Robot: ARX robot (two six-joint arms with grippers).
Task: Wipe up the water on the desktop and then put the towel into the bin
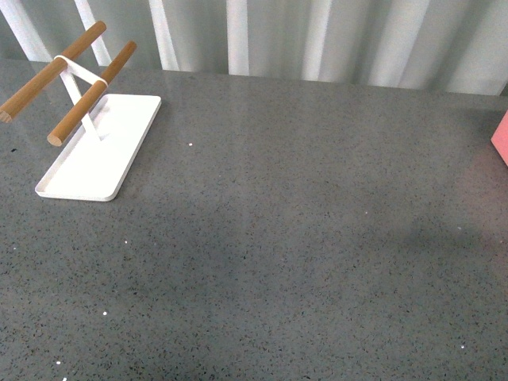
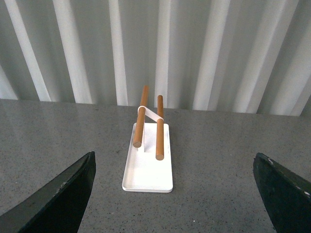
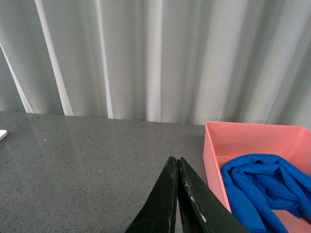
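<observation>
The blue towel (image 3: 262,187) lies crumpled inside the salmon-pink bin (image 3: 212,145) in the right wrist view. My right gripper (image 3: 176,161) is shut with nothing in it, over the desktop (image 3: 87,160) just beside the bin's near wall. In the front view only a corner of the bin (image 1: 501,136) shows at the right edge of the speckled grey desktop (image 1: 286,238); neither arm appears there. My left gripper (image 2: 175,167) is open and empty, its dark fingers (image 2: 68,194) wide apart above the desktop, facing the white tray.
A white tray (image 1: 99,151) with two wooden bars (image 1: 87,94) on a white stand sits at the far left of the desktop; the tray (image 2: 148,165) also shows in the left wrist view. A white pleated curtain (image 1: 317,36) runs behind the desk.
</observation>
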